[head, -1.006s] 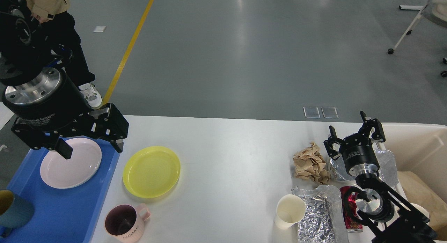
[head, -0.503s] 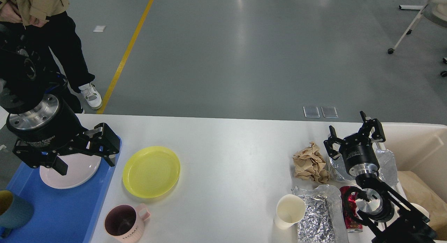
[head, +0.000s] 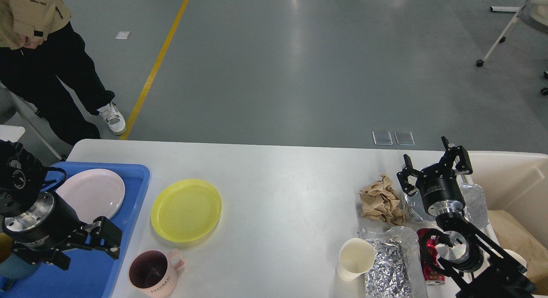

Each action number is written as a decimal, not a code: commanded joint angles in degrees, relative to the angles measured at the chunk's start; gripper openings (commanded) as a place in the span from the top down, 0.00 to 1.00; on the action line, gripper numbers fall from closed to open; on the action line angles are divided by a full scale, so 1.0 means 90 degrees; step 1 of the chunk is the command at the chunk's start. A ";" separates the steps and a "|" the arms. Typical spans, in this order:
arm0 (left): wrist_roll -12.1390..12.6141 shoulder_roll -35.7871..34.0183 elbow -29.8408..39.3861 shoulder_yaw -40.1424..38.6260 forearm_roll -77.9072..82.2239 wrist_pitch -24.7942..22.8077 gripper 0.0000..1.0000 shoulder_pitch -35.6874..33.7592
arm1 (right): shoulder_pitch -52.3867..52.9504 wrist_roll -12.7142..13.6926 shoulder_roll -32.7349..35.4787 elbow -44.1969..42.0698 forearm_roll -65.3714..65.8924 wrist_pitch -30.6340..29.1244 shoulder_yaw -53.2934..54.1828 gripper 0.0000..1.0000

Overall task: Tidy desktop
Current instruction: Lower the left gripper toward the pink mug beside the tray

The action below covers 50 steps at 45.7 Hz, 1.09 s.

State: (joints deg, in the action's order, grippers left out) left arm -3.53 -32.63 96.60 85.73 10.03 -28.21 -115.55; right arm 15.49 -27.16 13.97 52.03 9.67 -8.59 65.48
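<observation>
The white desktop carries a yellow plate and a pink mug on its left half. On its right half lie crumpled brown paper, a white paper cup, a foil sheet and a red can. My left gripper hangs open over the near part of the blue tray, nothing between its fingers. My right gripper stands open just right of the brown paper, above a second foil sheet.
A pale plate lies in the blue tray, and a teal cup shows at its near left, partly hidden by my left arm. A beige bin sits at the table's right end. A person stands beyond the far left corner.
My left gripper has dropped down and toward me, from over the pale plate to the tray's near part, uncovering the plate. The right arm has not moved.
</observation>
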 commanded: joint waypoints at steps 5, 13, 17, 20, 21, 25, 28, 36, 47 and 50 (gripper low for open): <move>0.0070 0.0197 -0.0684 -0.0542 -0.0001 -0.0010 0.03 0.1246 | -0.0003 0.0000 0.0000 0.0000 0.0000 -0.0003 0.0000 0.00; 0.0050 0.0314 -0.1123 -0.0834 -0.0011 0.0039 0.03 0.1725 | 0.0007 0.0000 0.0000 0.0000 0.0000 -0.0003 0.0000 0.00; 0.0070 0.0548 -0.1338 -0.1078 -0.0040 0.0088 0.03 0.1940 | 0.0007 0.0000 0.0000 0.0000 0.0000 0.0007 0.0000 0.00; 0.0070 0.0734 -0.1524 -0.1147 -0.0050 0.0146 0.03 0.2193 | 0.0007 0.0000 0.0000 0.0000 0.0000 0.0007 0.0000 0.00; 0.0070 0.0792 -0.1563 -0.1176 -0.0050 0.0166 0.03 0.2291 | -0.0003 0.0000 -0.0010 0.0000 0.0000 -0.0003 0.0000 0.00; 0.0080 0.0959 -0.1602 -0.1430 -0.0118 0.0419 0.04 0.2487 | -0.0003 0.0000 -0.0010 0.0000 0.0000 0.0007 0.0000 0.00; 0.0090 0.0998 -0.1573 -0.1450 -0.0147 0.0741 0.04 0.2536 | 0.0007 0.0000 -0.0010 0.0000 0.0000 -0.0003 0.0000 0.00; 0.0119 0.1203 -0.1553 -0.1450 -0.0138 0.1279 0.04 0.2790 | -0.0003 0.0000 -0.0010 0.0000 0.0000 -0.0003 0.0000 0.00; 0.0119 0.1223 -0.1534 -0.1411 0.0048 0.1425 0.06 0.2936 | 0.0007 0.0000 0.0000 0.0000 0.0000 0.0007 0.0000 0.00; 0.0119 0.1223 -0.1534 -0.1411 0.0077 0.1581 0.08 0.2975 | 0.0007 0.0000 -0.0010 0.0000 0.0000 0.0007 0.0000 0.00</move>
State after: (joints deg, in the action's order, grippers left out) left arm -2.46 -21.67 82.80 73.03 10.29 -15.48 -89.28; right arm 15.52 -27.16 13.94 52.03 9.67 -8.57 65.47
